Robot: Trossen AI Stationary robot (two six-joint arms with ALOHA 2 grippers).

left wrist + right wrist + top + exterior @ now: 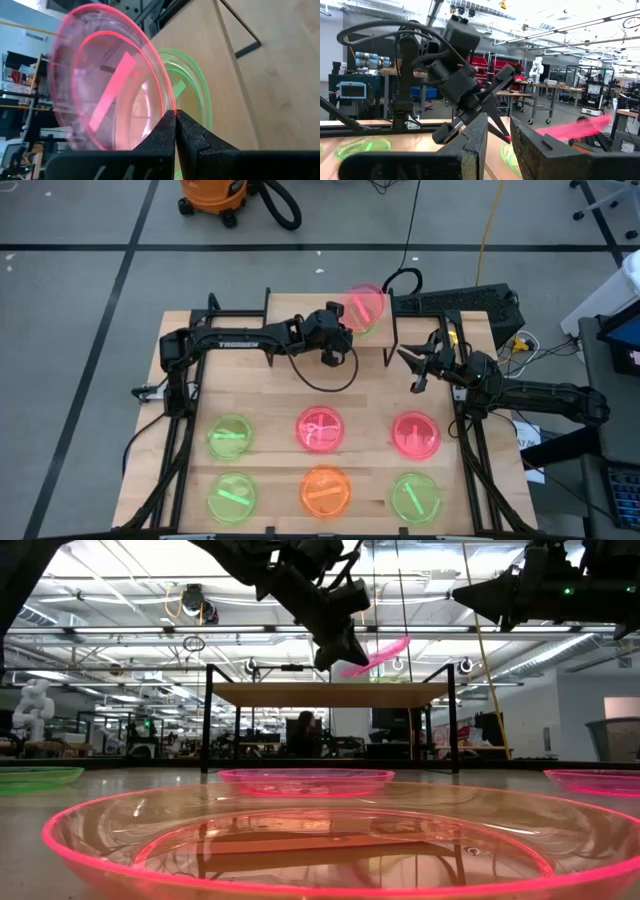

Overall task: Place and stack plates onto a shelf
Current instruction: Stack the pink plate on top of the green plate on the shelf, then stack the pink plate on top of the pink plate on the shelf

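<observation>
While my left gripper (343, 323) hangs above the low light-wood shelf on thin black legs (300, 308), its fingers (167, 132) are pinched tight on the rim of a round translucent pink-red plastic plate (365, 305). From the low camera I see that plate (377, 654) tilted in the air, clear of the shelf board (330, 693). Under it, lying on the shelf, I can make out a neon green translucent plate (192, 95), which the pink-red one partly covers when seen from overhead.

My right gripper (413, 368) is raised just off the shelf's right end, jaws parted a little with nothing between them; the right wrist camera shows the gap between its fingers (475, 145).

On the big wooden tabletop (375, 395) six more plates lie flat in two rows. Far row: green (231, 436), pink-red (320, 429), pink-red (415, 434). Near row: green (232, 500), orange (325, 491), green (415, 497). They are all well apart from the shelf and from each other.
</observation>
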